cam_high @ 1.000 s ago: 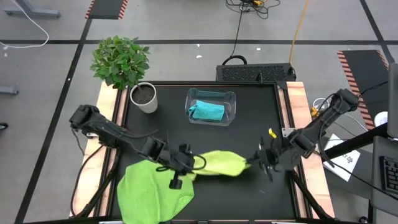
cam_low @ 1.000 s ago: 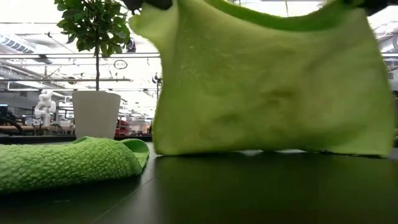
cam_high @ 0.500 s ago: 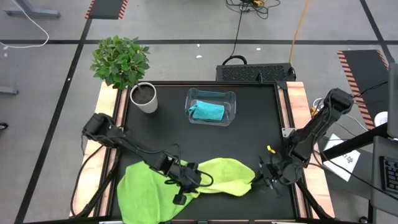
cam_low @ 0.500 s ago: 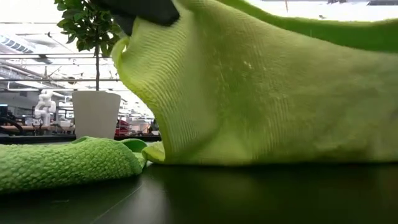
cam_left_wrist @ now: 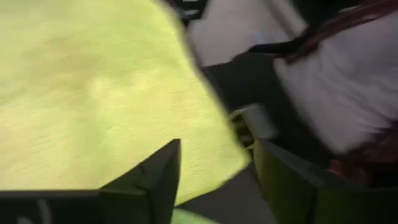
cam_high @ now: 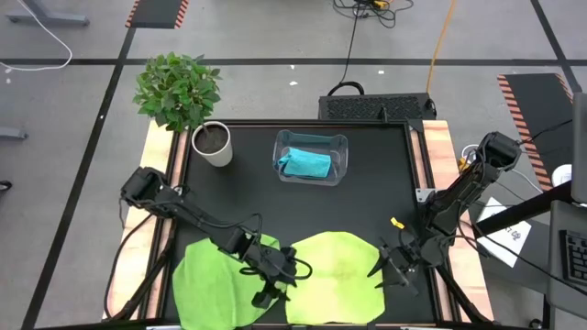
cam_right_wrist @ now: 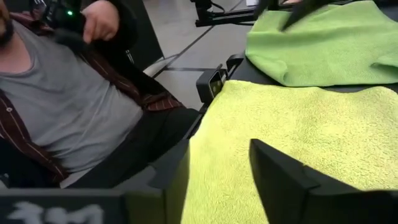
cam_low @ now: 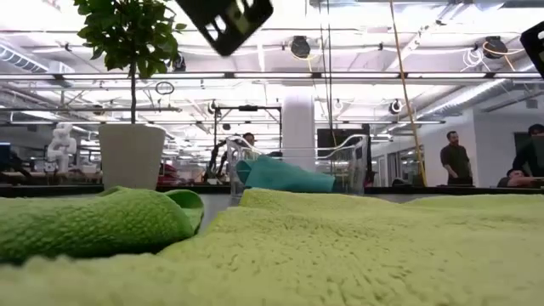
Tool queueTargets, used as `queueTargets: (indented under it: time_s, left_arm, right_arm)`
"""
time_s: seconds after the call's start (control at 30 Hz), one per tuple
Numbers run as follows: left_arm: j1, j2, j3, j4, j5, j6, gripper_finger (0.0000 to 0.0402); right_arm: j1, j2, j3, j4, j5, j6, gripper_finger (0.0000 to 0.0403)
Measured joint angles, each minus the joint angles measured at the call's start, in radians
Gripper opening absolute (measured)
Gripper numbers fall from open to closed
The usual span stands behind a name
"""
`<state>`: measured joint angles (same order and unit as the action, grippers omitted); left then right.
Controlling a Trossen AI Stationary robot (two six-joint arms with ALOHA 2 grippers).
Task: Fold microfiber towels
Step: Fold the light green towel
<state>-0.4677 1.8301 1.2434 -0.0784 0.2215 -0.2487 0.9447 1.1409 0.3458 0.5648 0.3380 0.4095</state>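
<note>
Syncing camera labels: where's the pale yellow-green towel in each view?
High view: pale yellow-green towel flat at the table's near edge, between both grippers.
Low view: fills the foreground.
Left wrist view: fills the frame beyond the fingers.
Right wrist view: spread beyond the fingers.
Shared landmark: the bright green towel beside it.

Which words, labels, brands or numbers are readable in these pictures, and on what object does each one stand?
None can be read.
White marks on the right hand's camera housing, right wrist view: too blurred.
Printed sheet beside the table, high view: too small.
The towels and the bin show no text.
</note>
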Motion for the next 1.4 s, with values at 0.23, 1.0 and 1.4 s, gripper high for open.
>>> queueTargets:
  time_s: [0.23, 1.0, 1.4]
  left_arm:
    - [0.082, 0.0, 0.0, -0.188, -0.245, -0.074, 0.0267]
    - [0.186, -0.085, -0.477, 0.436, -0.163, -0.366, 0.0261]
    - [0.147, -0.099, -0.58, 0.563, -0.161, -0.516, 0.0242]
  right_arm:
    - [-0.036, -0.029, 0.0, -0.034, 0.133, 0.032, 0.0195]
    - [-0.086, -0.061, 0.0, -0.338, 0.132, 0.384, 0.0164]
    - [-0.085, -0.091, 0.0, -0.451, 0.129, 0.511, 0.0164]
